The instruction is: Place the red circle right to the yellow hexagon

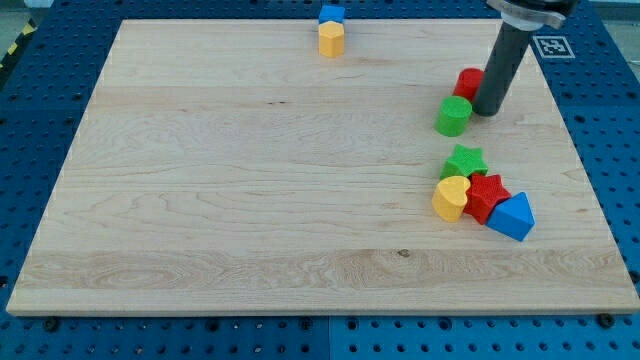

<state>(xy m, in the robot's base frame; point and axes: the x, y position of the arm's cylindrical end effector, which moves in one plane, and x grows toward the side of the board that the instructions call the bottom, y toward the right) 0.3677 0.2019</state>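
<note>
The red circle [467,83] lies near the view's right edge of the board, partly hidden behind my rod. My tip [487,110] rests just right of and below it, touching or almost touching it. A green circle [453,116] sits just below the red one, left of my tip. The yellow hexagon [331,41] stands at the view's top centre, with a blue block [331,15] right behind it.
A cluster lies at the lower right: a green star [465,161], a yellow heart [451,197], a red star [487,196] and a blue triangle [513,216]. The wooden board [250,180] rests on a blue pegboard.
</note>
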